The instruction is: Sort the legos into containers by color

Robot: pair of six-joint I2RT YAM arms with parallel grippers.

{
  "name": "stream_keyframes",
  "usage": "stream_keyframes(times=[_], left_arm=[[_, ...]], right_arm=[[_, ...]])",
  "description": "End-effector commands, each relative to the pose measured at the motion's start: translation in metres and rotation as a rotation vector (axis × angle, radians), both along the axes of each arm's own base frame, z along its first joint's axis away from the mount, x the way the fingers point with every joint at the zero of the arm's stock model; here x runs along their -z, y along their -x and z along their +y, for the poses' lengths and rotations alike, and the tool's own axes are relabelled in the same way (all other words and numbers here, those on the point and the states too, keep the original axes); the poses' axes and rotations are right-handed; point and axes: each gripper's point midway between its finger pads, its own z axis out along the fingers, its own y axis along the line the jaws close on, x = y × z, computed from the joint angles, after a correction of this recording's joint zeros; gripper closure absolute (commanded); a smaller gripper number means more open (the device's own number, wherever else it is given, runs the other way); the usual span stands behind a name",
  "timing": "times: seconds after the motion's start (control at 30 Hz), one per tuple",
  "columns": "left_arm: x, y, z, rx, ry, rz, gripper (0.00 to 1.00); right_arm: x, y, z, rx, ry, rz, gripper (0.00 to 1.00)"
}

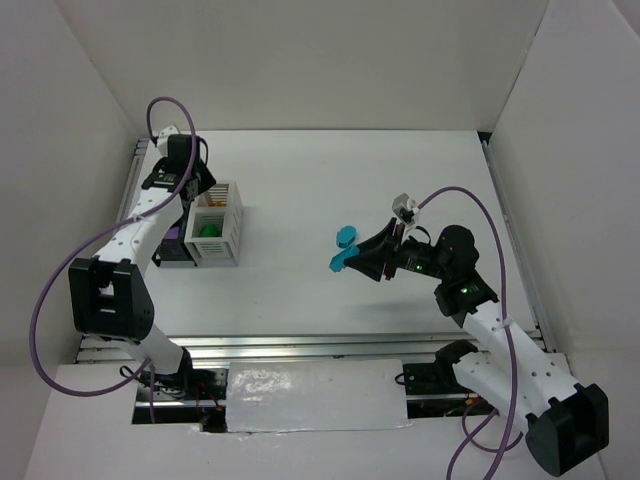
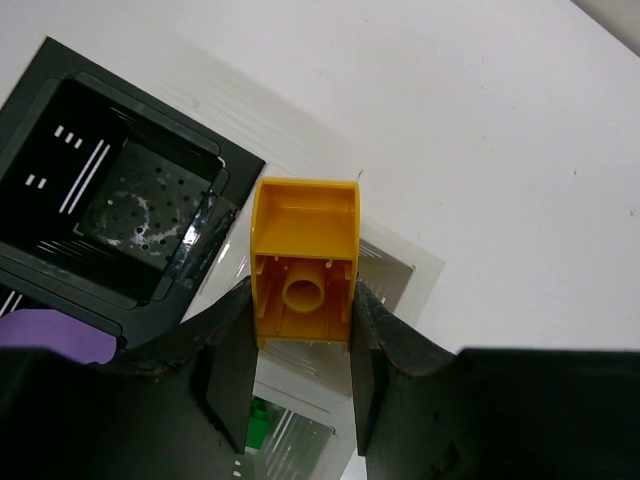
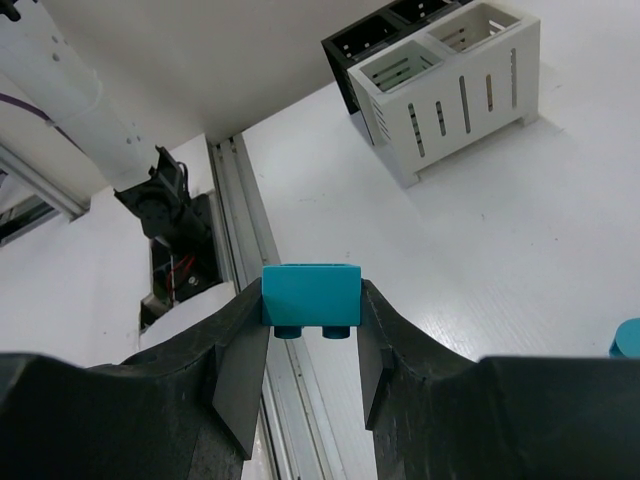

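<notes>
My left gripper (image 1: 196,192) (image 2: 300,300) is shut on a yellow-orange lego (image 2: 303,258) and holds it above the far end of the white container (image 1: 218,228) (image 2: 402,268). A green lego (image 1: 208,230) (image 2: 260,420) lies in the white container's near compartment. The black container (image 1: 172,248) (image 2: 110,190) stands beside it, with a purple lego (image 2: 55,335) in one compartment. My right gripper (image 1: 345,262) (image 3: 310,312) is shut on a teal lego (image 1: 337,263) (image 3: 311,294), held above the table's middle. A second teal lego (image 1: 346,236) (image 3: 628,338) lies on the table close by.
Both containers show far off in the right wrist view, the white one (image 3: 450,85) in front of the black one (image 3: 368,35). A metal rail (image 1: 300,345) (image 3: 240,200) runs along the table's near edge. White walls enclose the table on three sides.
</notes>
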Motion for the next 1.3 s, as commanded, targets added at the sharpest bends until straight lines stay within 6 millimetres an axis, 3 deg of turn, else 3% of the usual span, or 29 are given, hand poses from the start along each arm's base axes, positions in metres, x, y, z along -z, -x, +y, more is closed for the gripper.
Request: stream_keyframes(times=[0.0,0.1,0.23,0.4,0.53,0.6,0.63,0.67,0.73,0.77,0.83,0.87,0.93,1.0,1.17,1.27], left_arm=[[0.001,-0.008,-0.007,0.021,0.039,-0.031,0.76],[0.004,-0.005,-0.008,0.026,0.044,-0.018,0.67],[0.003,-0.002,-0.01,0.037,0.051,-0.026,0.41],[0.0,0.002,-0.014,0.053,0.06,-0.034,0.27],[0.0,0.004,-0.015,0.045,0.055,-0.03,0.23],[-0.01,0.008,-0.016,0.044,0.058,-0.047,0.21],[-0.018,0.01,-0.02,0.054,0.06,-0.064,0.14],[-0.037,0.016,-0.026,0.089,0.078,-0.11,0.14],[-0.058,0.023,-0.046,0.189,0.116,-0.182,0.15],[-0.086,0.036,-0.073,0.354,0.167,-0.262,0.16],[-0.104,0.053,-0.113,0.585,0.23,-0.377,0.17],[-0.111,0.086,-0.149,0.822,0.322,-0.409,0.17],[-0.133,0.12,-0.188,1.087,0.374,-0.511,0.16],[-0.136,0.166,-0.224,1.328,0.447,-0.509,0.15],[-0.134,0.228,-0.273,1.612,0.451,-0.473,0.1],[-0.139,0.257,-0.288,1.744,0.467,-0.499,0.1]], right_arm=[[-0.006,0.0,0.001,-0.007,-0.018,-0.033,1.0],[-0.006,0.0,0.002,-0.007,-0.018,-0.033,1.0],[-0.004,-0.002,0.002,-0.005,-0.016,-0.026,1.0],[-0.005,-0.001,0.002,-0.008,-0.017,-0.026,1.0],[-0.005,0.001,0.003,-0.022,-0.021,-0.023,1.0],[-0.003,-0.007,0.001,0.02,-0.022,-0.006,1.0],[-0.001,-0.009,0.001,0.034,-0.02,0.02,1.0],[-0.002,-0.014,0.001,0.048,-0.021,0.035,1.0],[-0.005,-0.02,0.001,0.085,-0.046,0.089,1.0],[-0.008,-0.023,0.001,0.099,-0.065,0.098,1.0],[-0.016,-0.021,0.003,0.079,-0.104,0.121,1.0],[-0.019,-0.017,0.006,0.05,-0.113,0.124,1.0],[-0.03,-0.001,0.011,-0.054,-0.135,0.123,1.0],[-0.038,0.01,0.013,-0.118,-0.167,0.137,1.0],[-0.065,0.034,0.013,-0.238,-0.207,0.067,1.0],[-0.074,0.037,0.013,-0.247,-0.207,0.04,1.0]])
